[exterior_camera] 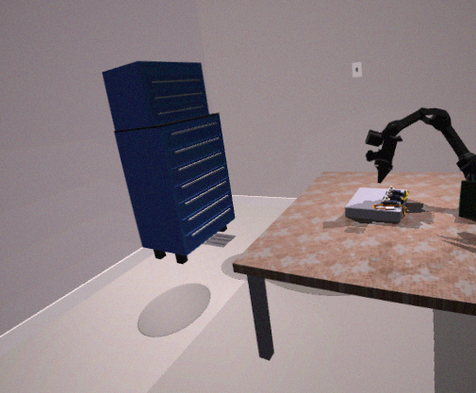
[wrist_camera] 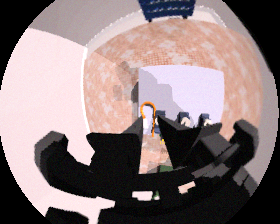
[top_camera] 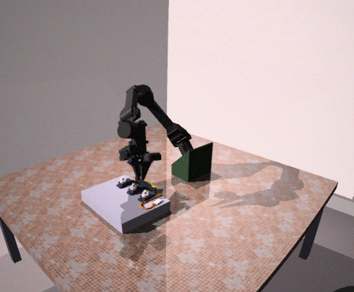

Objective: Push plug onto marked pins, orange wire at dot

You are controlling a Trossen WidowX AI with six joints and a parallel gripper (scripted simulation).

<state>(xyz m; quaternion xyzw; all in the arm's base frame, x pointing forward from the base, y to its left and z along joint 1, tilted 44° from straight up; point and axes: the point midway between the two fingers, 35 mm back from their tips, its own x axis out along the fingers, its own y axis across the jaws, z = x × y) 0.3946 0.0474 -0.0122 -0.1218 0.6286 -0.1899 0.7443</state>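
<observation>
The partly open claw [top_camera: 140,180] [exterior_camera: 380,181] [wrist_camera: 150,117] holds nothing, apparently approaching for pickup. Next it should lower toward the white plug [top_camera: 158,202] below it.

You're looking at a workshop or a robotics lab; the views don't settle which. Your clearest sign is the tall blue tool chest [exterior_camera: 156,185] [wrist_camera: 167,8], its drawers stacked one above another. You also have a black robot arm [top_camera: 160,114] [exterior_camera: 456,139] at a desk [top_camera: 227,235] [exterior_camera: 301,255] [wrist_camera: 112,65], with small servo motors on a pale block [top_camera: 104,198] [exterior_camera: 367,199] [wrist_camera: 195,82]. Around you are plain walls, one carrying a white wall plate [exterior_camera: 356,70].
</observation>
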